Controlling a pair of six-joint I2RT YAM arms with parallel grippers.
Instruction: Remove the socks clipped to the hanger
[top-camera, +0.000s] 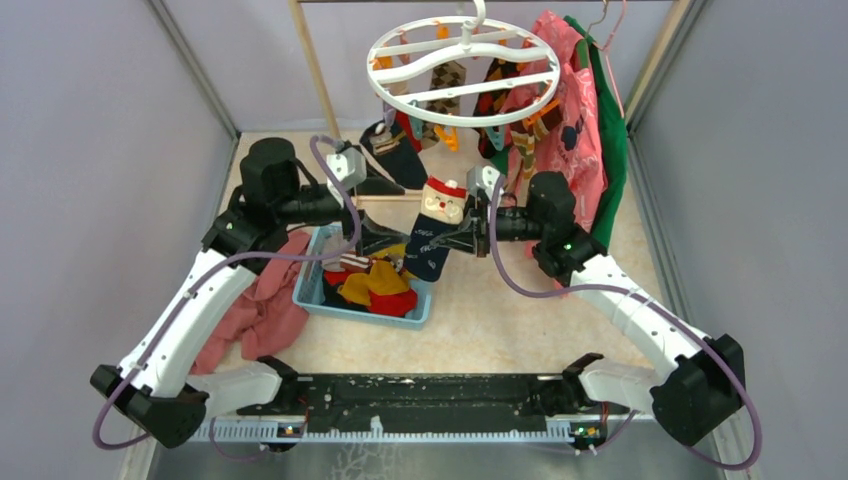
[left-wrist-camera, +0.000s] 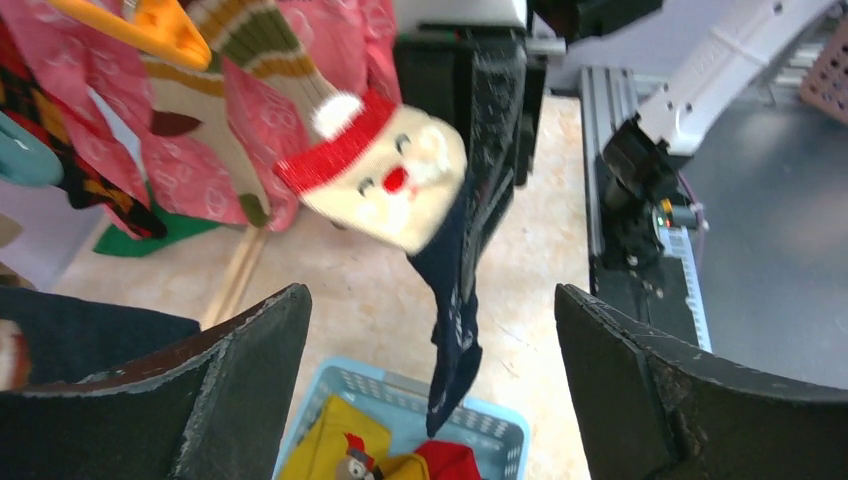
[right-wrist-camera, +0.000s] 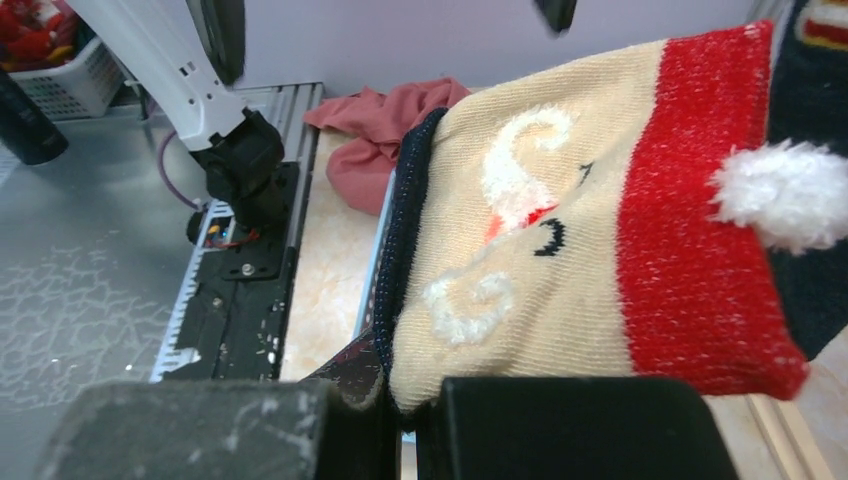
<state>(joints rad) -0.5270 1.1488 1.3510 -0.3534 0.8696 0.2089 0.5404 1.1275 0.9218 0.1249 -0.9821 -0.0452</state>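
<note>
Santa sock (top-camera: 437, 225), long axis close to vertical: the red cuff band with its white pompom is uppermost, the cream face sits below it, and the navy foot points down at the blue basket (top-camera: 312, 292). The right tool (top-camera: 470, 228) is clamped on the sock's side edge at about face height; the right wrist view shows cream and navy knit pinched between its fingers (right-wrist-camera: 570, 435). The left tool (top-camera: 385, 240) stands wide apart and grips nothing. From its wrist camera the navy foot hangs between and beyond the two spread fingers (left-wrist-camera: 250, 390), apart from both.

The basket rests on the worktop (top-camera: 500, 310) between the arms and holds yellow and red socks (top-camera: 375, 285). The white ring hanger (top-camera: 462, 72) hangs above and behind, with argyle and striped socks clipped beneath it. A pink garment (top-camera: 560, 110) hangs beside the hanger. A reddish cloth heap (top-camera: 265, 305) lies left of the basket.
</note>
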